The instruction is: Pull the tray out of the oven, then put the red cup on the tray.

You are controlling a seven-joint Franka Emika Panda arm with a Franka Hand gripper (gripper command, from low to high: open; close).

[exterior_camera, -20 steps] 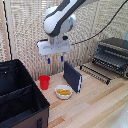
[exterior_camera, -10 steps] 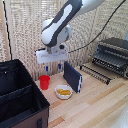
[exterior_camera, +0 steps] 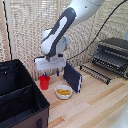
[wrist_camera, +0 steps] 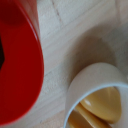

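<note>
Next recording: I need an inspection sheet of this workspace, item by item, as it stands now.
Surface: light wooden table, plank grain.
Job's things: small red plastic cup upright on the table; black-and-silver toaster oven at the exterior view's right; dark barred metal tray out in front of it.
Clutter: white bowl with yellow pieces; upright dark-blue flat panel; large black fabric case.
Grippers: gripper just above the cup; jaws wide open.
Cables: black cable running from arm up to the exterior view's top right.
Surroundings: pale slatted screen behind.

Lab-like test bench: robot arm (exterior_camera: 62,27), wooden table (exterior_camera: 100,105), reed screen (exterior_camera: 30,30).

White rounded arm (exterior_camera: 60,30), dark joint bands
</note>
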